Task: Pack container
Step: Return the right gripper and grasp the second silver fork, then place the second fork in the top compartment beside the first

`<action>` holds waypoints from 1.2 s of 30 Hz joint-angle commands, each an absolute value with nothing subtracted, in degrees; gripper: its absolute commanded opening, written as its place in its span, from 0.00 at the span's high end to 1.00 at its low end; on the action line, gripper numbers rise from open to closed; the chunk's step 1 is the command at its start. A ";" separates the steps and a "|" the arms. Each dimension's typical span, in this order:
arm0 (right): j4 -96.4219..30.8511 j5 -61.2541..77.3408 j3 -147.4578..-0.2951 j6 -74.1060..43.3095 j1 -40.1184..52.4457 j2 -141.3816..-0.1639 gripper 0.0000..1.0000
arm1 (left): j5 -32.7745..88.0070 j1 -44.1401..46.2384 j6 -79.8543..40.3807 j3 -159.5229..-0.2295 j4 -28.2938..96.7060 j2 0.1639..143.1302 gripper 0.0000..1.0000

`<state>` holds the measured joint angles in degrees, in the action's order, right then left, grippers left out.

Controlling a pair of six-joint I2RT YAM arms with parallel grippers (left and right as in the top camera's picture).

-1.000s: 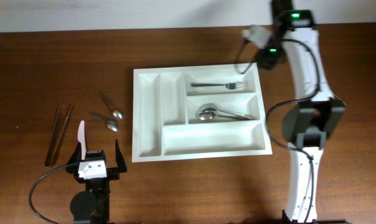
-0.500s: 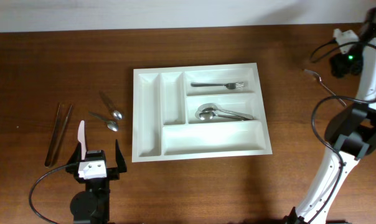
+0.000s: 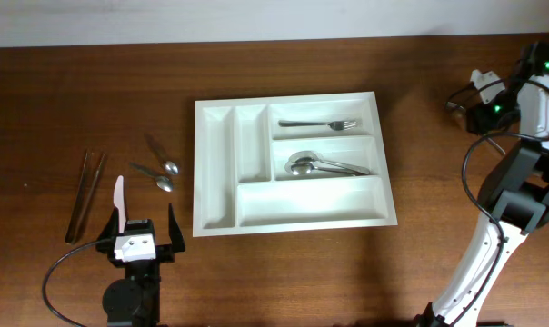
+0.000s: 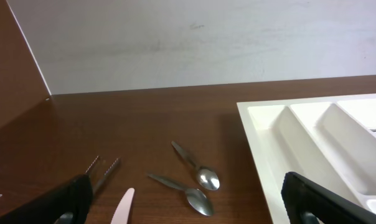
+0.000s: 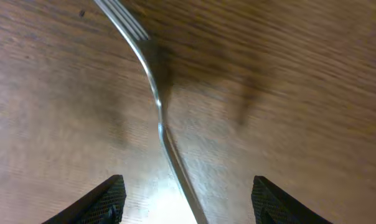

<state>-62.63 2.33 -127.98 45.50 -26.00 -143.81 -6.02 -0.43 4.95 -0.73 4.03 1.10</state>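
The container (image 3: 202, 165) is a large white cutlery tray in the middle of the table; its left part shows in the left wrist view (image 4: 256, 134). It holds a fork (image 3: 318, 123) in the top crosswise compartment and a spoon (image 3: 324, 165) in the middle one. My right gripper (image 3: 465, 104) is open at the far right, low over the table. Its fingers (image 5: 187, 202) straddle the handle of a loose metal fork (image 5: 154, 93). My left gripper (image 3: 140, 220) is open and empty at the front left (image 4: 191, 214).
Left of the tray lie two metal spoons (image 3: 161, 169), also in the left wrist view (image 4: 197, 186). A pale knife (image 3: 118, 195) and a pair of metal tongs (image 3: 85, 195) lie further left. A white wall runs along the table's far edge.
My right arm swung from over the tray's top right corner to the far right, then came down over the loose fork. The left arm has not moved.
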 commanded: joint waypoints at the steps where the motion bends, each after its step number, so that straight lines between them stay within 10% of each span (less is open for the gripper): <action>1: -59.92 3.49 -123.70 46.28 -25.50 -144.86 0.35 | -5.82 -0.64 5.52 -0.54 4.10 0.67 0.01; 5: -58.00 3.51 -121.19 46.26 -25.50 -144.88 0.50 | -5.80 -0.64 5.50 -0.54 4.10 0.67 0.01; 7: -57.98 3.70 -121.16 46.26 -25.45 -144.88 0.81 | -5.80 -0.64 5.52 -0.54 4.10 0.67 0.01; 10: -57.67 4.34 -121.34 46.04 -25.43 -144.68 0.96 | -5.80 -0.64 5.50 -0.54 4.10 0.67 0.01; 27: -67.44 13.32 -143.39 46.39 -13.82 -140.16 0.96 | -5.80 -0.64 5.50 -0.54 4.10 0.67 0.01; 36: -77.45 13.39 -145.40 66.50 2.11 -140.18 0.96 | -5.80 -0.64 5.50 -0.54 4.10 0.67 0.01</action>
<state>-75.13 11.81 -144.62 56.62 -2.87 -141.91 -6.02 -0.43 4.95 -0.73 4.03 1.10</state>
